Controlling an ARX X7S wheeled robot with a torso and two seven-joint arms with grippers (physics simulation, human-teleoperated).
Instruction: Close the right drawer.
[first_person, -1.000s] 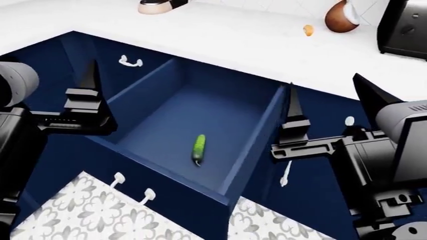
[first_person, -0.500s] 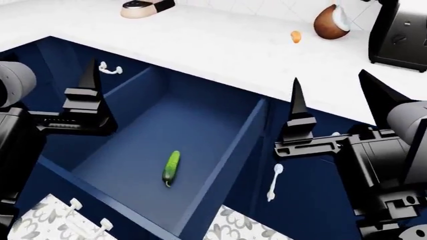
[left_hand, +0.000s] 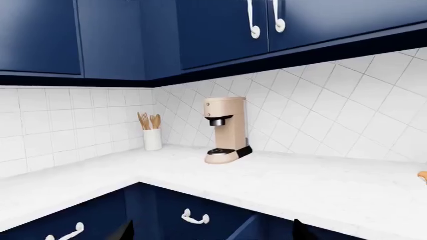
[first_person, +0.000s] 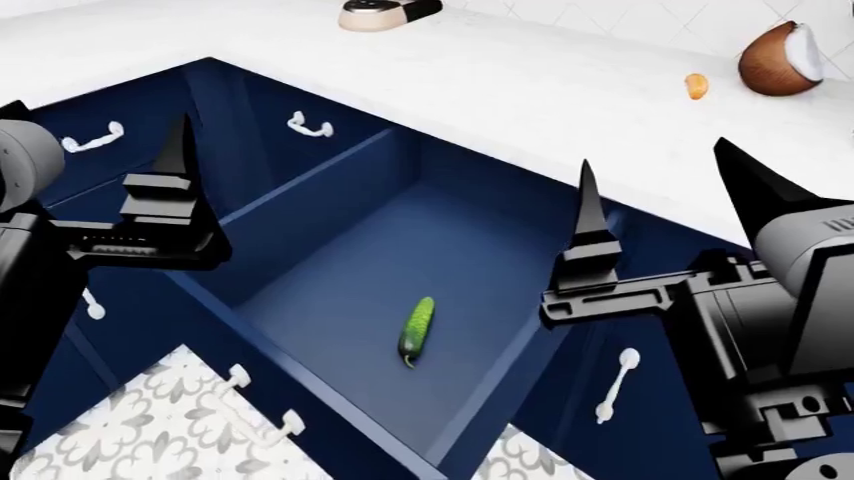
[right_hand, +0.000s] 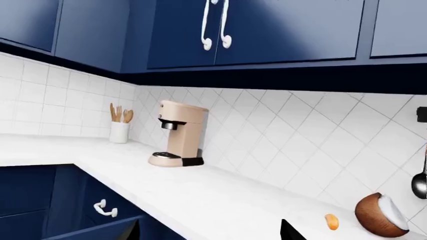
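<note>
Drawer (first_person: 400, 250) open (cucumber (first_person: 418, 328) inside)

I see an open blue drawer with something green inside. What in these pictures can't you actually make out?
- Drawer: its front panel runs off the head view's bottom edge, though the whole handle is showing.
- Left gripper and right gripper: the head view sees them from behind; both wrist views catch only dark fingertips at the edge.
- Green vegetable: too small to name surely, perhaps a cucumber.
- Small orange item on the counter: too small to identify.
</note>
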